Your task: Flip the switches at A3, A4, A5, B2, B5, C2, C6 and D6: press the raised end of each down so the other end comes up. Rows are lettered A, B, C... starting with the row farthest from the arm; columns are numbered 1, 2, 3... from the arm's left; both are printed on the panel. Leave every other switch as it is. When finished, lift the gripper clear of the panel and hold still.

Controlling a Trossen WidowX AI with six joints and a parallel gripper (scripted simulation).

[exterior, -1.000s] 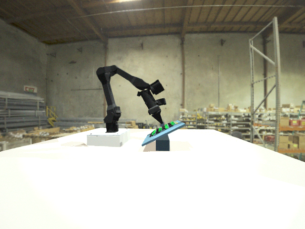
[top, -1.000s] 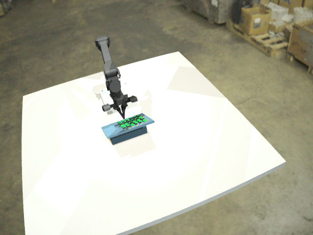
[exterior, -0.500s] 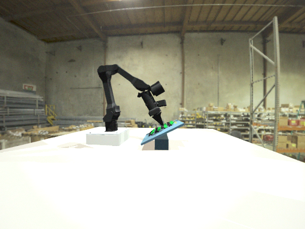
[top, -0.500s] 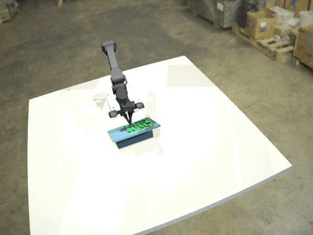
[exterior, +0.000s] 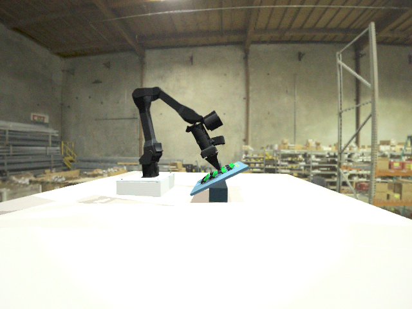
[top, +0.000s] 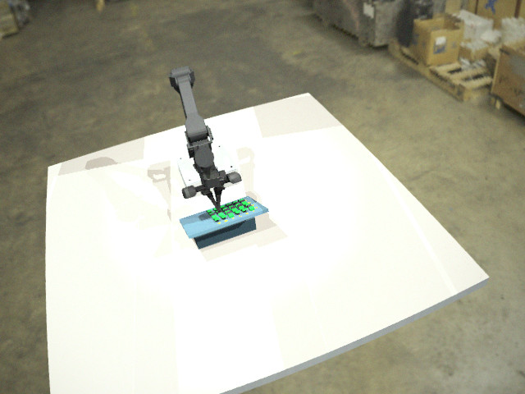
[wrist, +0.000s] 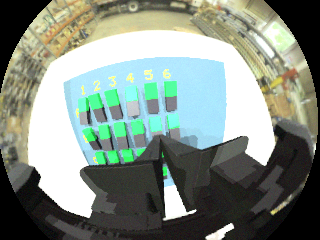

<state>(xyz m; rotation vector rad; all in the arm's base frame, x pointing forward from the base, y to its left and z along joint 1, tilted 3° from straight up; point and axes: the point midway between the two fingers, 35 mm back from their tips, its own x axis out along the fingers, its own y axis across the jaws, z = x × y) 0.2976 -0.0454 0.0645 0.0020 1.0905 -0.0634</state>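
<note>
The blue panel [top: 194, 227] [exterior: 232, 174] [wrist: 205, 90] tilts up away from the arm and bears rows of green-and-dark switches. My gripper [top: 219, 210] [exterior: 219, 168] [wrist: 159, 138] is shut and empty. Its tips are at the panel's surface, at the near end of switch B5 [wrist: 156, 123]; whether they touch is unclear. Switches A3 [wrist: 112, 97], A4 [wrist: 131, 94], A5 [wrist: 151, 91] and B2 [wrist: 104, 132] show in the wrist view. C2 [wrist: 113, 157] is partly visible. The fingers hide C6 and much of row D. Which ends are raised is hard to tell.
Switch B6 [wrist: 173, 121] is just right of the tips, and B4 [wrist: 137, 126] just left. The panel stands on a dark block [top: 226, 234] [exterior: 218, 194]. The arm's white base [exterior: 143, 188] stands behind the panel in the top view.
</note>
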